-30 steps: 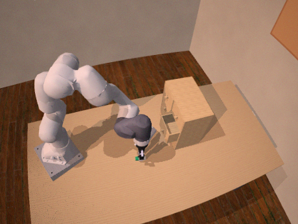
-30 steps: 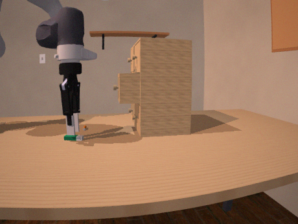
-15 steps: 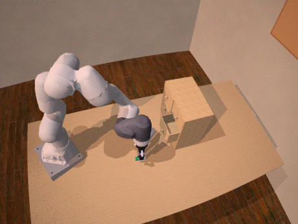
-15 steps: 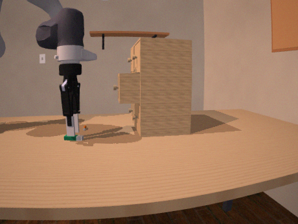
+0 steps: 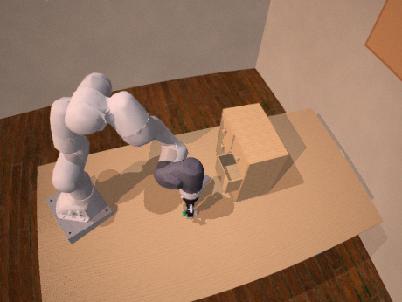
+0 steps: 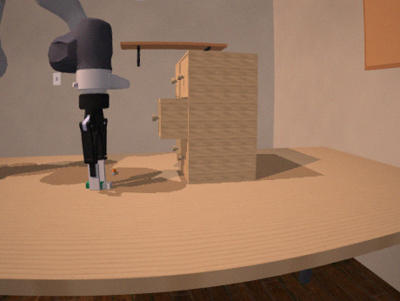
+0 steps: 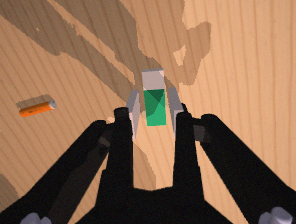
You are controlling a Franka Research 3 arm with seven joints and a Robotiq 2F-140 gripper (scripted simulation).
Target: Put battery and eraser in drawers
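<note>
The eraser (image 7: 154,106), a green block with a white end, lies flat on the table in front of the chest. It also shows in the top view (image 5: 187,214) and the exterior view (image 6: 93,185). My gripper (image 7: 154,99) points straight down with its fingertips at the table, one on each side of the eraser. The fingers stand partly open and close beside the eraser, without squeezing it. The small wooden chest (image 5: 251,146) stands to the right, and the right drawer of its middle row (image 5: 230,166) is pulled out and looks empty. I see no nine-volt battery.
A small orange cylinder cell (image 7: 37,107) lies on the table left of my fingers, also visible in the exterior view (image 6: 114,171). The other drawers of the chest (image 6: 217,117) look pushed in. The arm's base (image 5: 79,211) is bolted at the table's left.
</note>
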